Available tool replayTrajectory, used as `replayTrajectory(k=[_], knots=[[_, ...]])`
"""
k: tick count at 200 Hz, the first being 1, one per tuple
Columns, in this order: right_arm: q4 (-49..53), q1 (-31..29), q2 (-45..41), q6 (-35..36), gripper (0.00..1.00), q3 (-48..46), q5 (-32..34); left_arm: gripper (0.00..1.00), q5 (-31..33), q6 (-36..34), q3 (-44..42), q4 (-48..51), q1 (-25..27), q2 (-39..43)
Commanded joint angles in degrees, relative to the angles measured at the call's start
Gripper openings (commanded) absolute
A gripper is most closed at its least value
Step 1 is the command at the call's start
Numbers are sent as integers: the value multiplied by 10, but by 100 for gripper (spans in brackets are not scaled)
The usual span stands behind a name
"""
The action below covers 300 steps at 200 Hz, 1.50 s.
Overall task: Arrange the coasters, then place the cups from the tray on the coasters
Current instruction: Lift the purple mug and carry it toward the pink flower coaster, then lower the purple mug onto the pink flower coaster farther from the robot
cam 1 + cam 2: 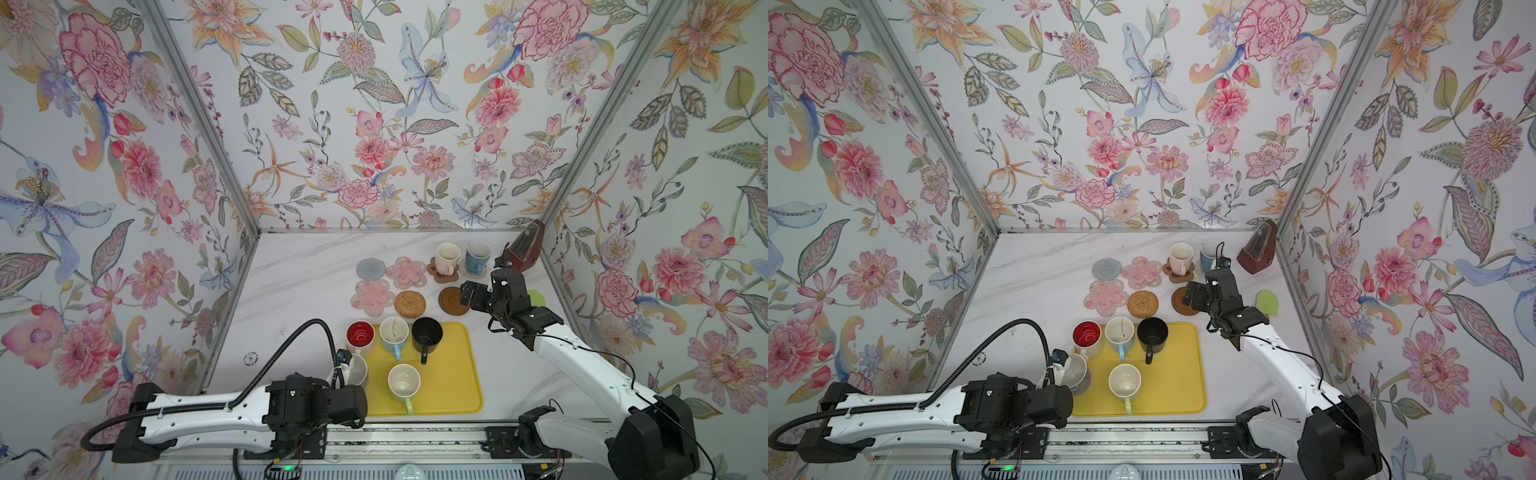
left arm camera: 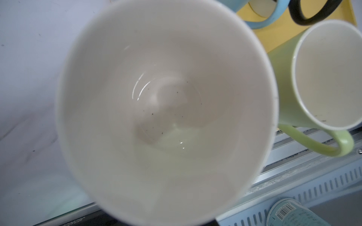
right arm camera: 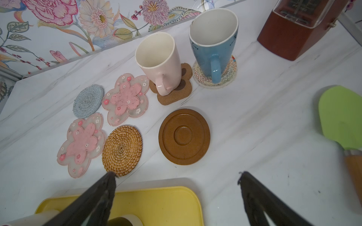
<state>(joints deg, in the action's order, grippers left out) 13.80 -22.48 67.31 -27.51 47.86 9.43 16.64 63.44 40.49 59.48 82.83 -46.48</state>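
Note:
My left gripper (image 1: 345, 371) is shut on a purple cup (image 2: 166, 109) with a cream inside, at the left edge of the yellow tray (image 1: 453, 374); its fingers are hidden. On the tray stand the red-inside cup (image 1: 360, 334), light blue cup (image 1: 394, 332), black cup (image 1: 427, 334) and green cup (image 1: 404, 384). Beyond lie the grey coaster (image 3: 88, 100), two pink flower coasters (image 3: 125, 97) (image 3: 82, 143), the rattan coaster (image 3: 122, 149) and the dark-brown disc (image 3: 184, 136). A pink cup (image 3: 158, 58) sits on the paw coaster, a blue cup (image 3: 213, 45) on the beige one. My right gripper (image 3: 176, 174) hangs open near the disc.
A brown metronome (image 1: 525, 249) stands in the far right corner. A green spatula (image 3: 340, 117) lies by the right wall, next to my right arm. Flowered walls close in the left, back and right. A metal rail (image 1: 415, 444) runs along the front edge.

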Motion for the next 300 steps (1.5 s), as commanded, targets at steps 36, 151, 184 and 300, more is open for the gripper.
replayTrajectory(k=[36,151,184,300], knots=[[2,-3,0,2,99,7,-3,0,92,-145,137,56,-109,-3],[56,-3,-44,5,99,-3,-6,0,-71,-401,280,-263,-397,-234],[79,-2,-71,4,99,-11,-3,0,-114,-418,336,-308,-430,-329],[118,-2,-136,-13,99,-39,-13,0,-169,-439,573,-308,-463,-660]])
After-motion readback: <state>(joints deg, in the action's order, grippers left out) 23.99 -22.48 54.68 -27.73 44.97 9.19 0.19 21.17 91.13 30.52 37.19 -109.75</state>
